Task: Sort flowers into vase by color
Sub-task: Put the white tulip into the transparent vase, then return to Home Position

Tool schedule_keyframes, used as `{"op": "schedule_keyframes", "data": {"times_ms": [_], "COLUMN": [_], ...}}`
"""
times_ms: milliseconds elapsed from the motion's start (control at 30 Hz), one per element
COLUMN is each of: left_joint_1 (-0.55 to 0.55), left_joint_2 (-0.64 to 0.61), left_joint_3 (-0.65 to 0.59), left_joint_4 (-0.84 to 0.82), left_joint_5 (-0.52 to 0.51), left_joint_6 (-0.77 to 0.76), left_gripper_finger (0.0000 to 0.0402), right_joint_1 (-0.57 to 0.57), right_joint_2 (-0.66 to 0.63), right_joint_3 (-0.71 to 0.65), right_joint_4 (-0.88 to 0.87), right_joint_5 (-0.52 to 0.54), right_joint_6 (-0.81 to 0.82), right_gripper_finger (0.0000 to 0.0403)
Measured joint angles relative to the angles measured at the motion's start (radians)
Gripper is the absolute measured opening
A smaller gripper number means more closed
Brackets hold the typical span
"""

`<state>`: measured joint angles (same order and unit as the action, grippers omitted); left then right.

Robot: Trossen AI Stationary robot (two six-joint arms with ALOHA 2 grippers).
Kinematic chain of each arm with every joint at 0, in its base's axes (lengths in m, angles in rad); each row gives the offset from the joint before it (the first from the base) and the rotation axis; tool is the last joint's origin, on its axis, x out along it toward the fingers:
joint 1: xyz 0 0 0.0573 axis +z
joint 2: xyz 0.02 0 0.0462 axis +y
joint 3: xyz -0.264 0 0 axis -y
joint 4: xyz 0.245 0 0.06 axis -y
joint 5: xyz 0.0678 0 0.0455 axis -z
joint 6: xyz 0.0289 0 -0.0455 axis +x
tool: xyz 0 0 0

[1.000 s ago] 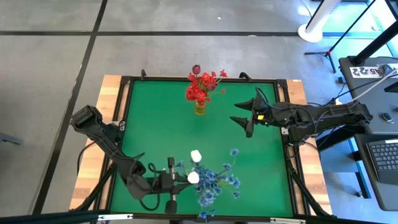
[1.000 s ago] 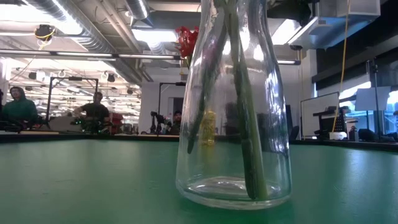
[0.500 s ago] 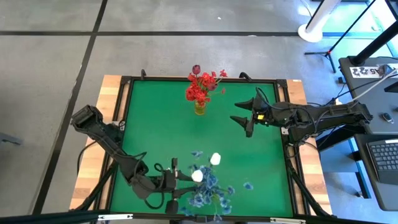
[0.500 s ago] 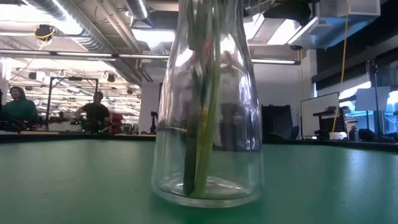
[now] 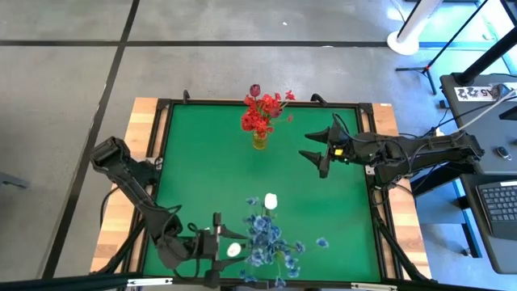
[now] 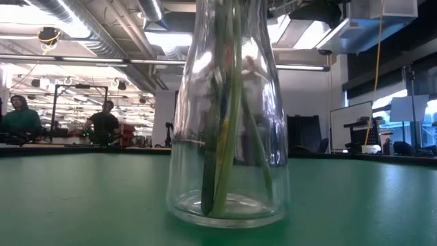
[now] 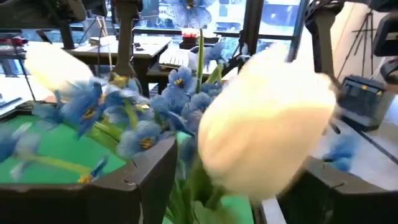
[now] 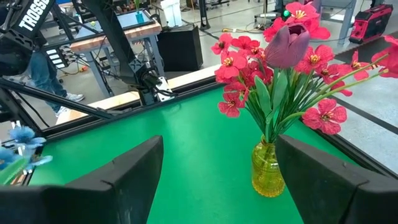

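Note:
A clear glass vase (image 6: 225, 137) stands near the table's near edge with green stems (image 6: 222, 157) leaning inside it. Above it spread blue sprays (image 5: 266, 238) and one white bud (image 5: 271, 200). A second white bud (image 5: 234, 250) sits at my left gripper (image 5: 216, 249), which is open. In the left wrist view this bud (image 7: 267, 130) fills the gap between the two fingers. Red flowers and a maroon bud (image 5: 260, 109) stand in a small yellow vase (image 8: 267, 168) at the far edge. My right gripper (image 5: 321, 158) hangs open to the right of them, holding nothing. My left gripper has its fingers (image 7: 146, 177) level on either side of the white bud (image 7: 267, 130), coming from the table's left. I cannot tell whether either finger touches the bud. The bud's stem runs down toward the clear vase.
A black frame (image 5: 161, 145) borders the green mat. Bare green mat (image 5: 210, 170) lies between the two vases. People sit at desks (image 6: 102, 126) in the room beyond the far edge.
My left gripper has drawn back toward the table's near left corner. The clear vase slid a little toward the table's left, then stopped. The blue sprays and white buds swung about above it, and one more stem now leans inside the vase.

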<state>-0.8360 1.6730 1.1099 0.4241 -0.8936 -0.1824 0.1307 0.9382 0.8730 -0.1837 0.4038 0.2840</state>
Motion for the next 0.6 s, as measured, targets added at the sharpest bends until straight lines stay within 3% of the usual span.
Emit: {"op": "schedule_keyframes", "data": {"times_ms": [267,600], "left_joint_1": [-0.010,-0.111], "left_joint_2": [-0.030,-0.192], "left_joint_3": [0.000,0.000], "left_joint_4": [-0.066,-0.320], "left_joint_5": [-0.004,-0.034], "left_joint_6": [-0.049,-0.182], "left_gripper_finger": [0.0238,0.0238], "right_joint_1": [0.000,0.000], "right_joint_2": [0.000,0.000], "right_joint_3": [0.000,0.000], "right_joint_4": [0.000,-0.008], "right_joint_5": [0.000,-0.002], "right_joint_6": [0.000,-0.001], "right_gripper_finger": [0.0308,0.0308]}}
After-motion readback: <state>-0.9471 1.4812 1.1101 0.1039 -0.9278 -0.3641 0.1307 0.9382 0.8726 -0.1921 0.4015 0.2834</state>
